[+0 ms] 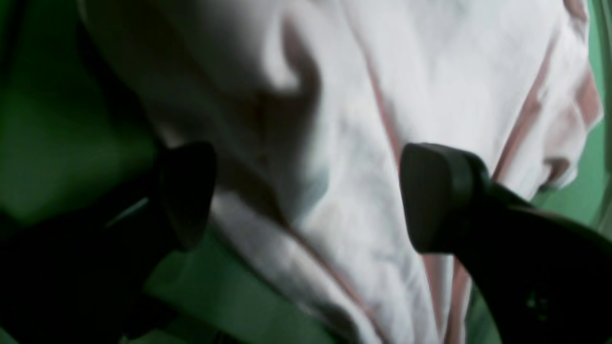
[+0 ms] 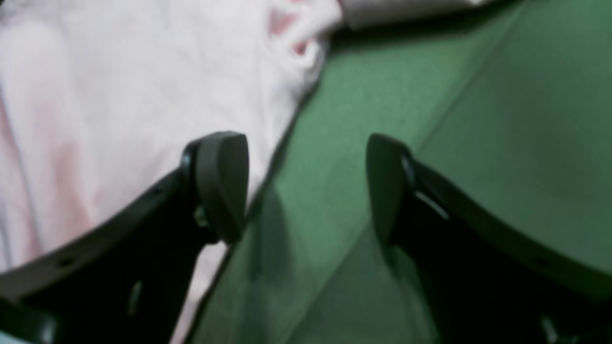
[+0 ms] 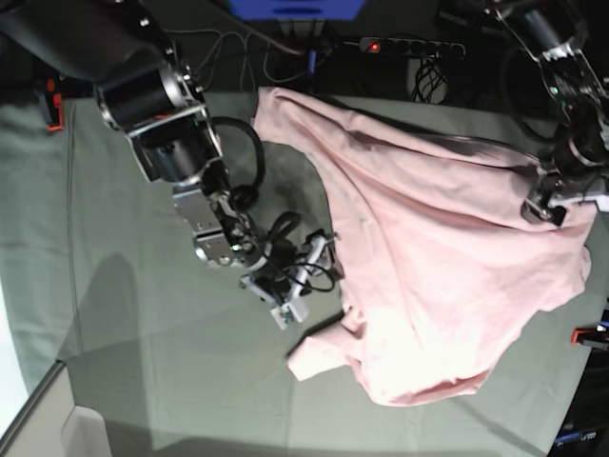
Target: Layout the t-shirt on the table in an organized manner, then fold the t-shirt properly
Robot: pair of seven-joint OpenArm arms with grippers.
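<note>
Shirt (image 3: 428, 257) lay rumpled on the table (image 3: 124, 314), both arms' fingers (image 2: 224, 186) open and empty, the right's straddling its edge, apparently to grip and flatten it.

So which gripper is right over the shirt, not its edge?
The left gripper: pink t-shirt fills the gap between its fingers. The right gripper straddles the shirt's edge.

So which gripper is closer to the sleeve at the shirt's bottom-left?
Right. The right gripper is part open, low beside that sleeve, at the shirt's edge. The left gripper is open over the opposite side.
</note>
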